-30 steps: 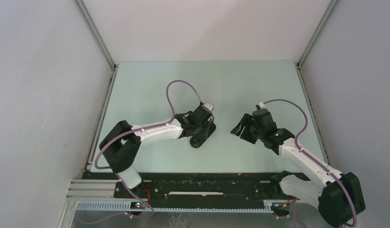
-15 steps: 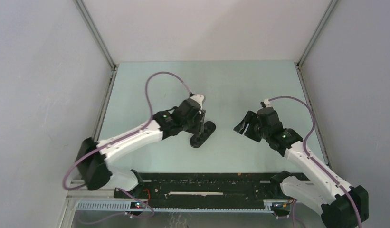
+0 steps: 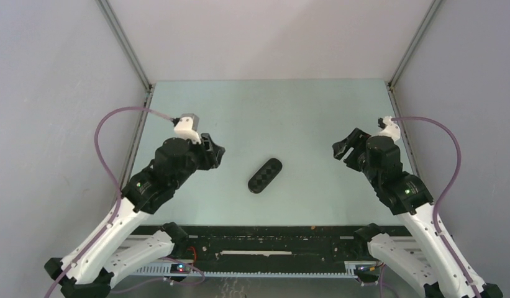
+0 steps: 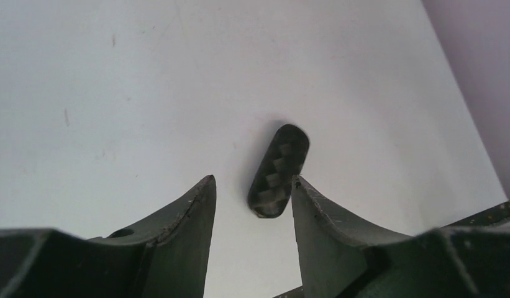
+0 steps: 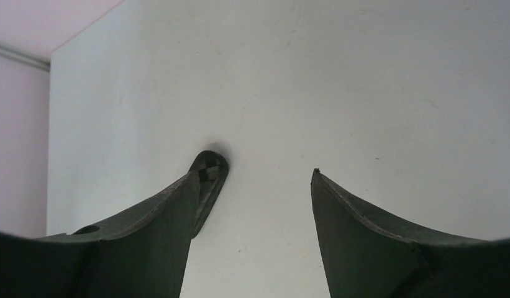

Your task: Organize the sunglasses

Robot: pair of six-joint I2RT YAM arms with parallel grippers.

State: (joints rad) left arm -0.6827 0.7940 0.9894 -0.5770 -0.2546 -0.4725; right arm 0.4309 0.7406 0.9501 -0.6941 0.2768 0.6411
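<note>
Top external: black checker-textured oblong case (image 3: pixel 264 176) shut, flat mid-worktop (image 3: pixel 302 112), long axis diagonal, near-left to far-right. Cannot tell where sunglasses are. Left gripper (image 3: pixel 216 153) and right gripper (image 3: pixel 343 148) released, empty, well apart from case.

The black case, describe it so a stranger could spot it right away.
On the pale green table, near the middle, between the left gripper and the right gripper. The case is a small closed oblong with rounded ends, lying slantwise. Its checker texture sets it apart from the smooth grippers.
</note>
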